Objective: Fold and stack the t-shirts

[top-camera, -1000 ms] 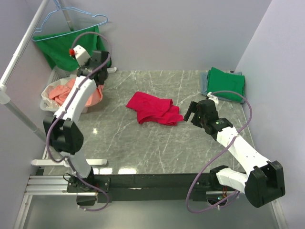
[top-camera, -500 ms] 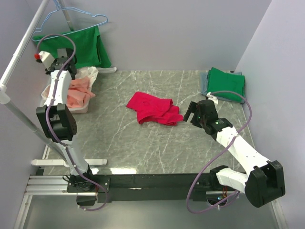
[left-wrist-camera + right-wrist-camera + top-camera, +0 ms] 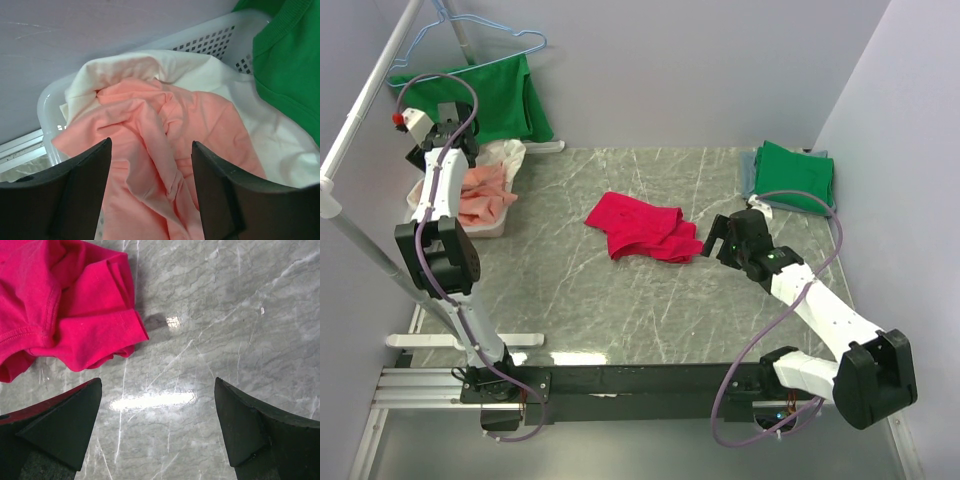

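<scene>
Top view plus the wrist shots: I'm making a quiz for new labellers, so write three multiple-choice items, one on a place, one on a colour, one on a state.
1. Where is the red t-shirt? A held in the air; B crumpled on the table; C folded flat.
2. What colour is the folded t-shirt topping the far right corner's pile? A green; B orange; C white.
3. How is the right claw? A shut on cloth; B shut, empty; C open, empty.

B: it lies rumpled on the marble.
A: green cloth lies on top.
C: its fingers stand wide apart over bare marble beside the shirt.
</scene>
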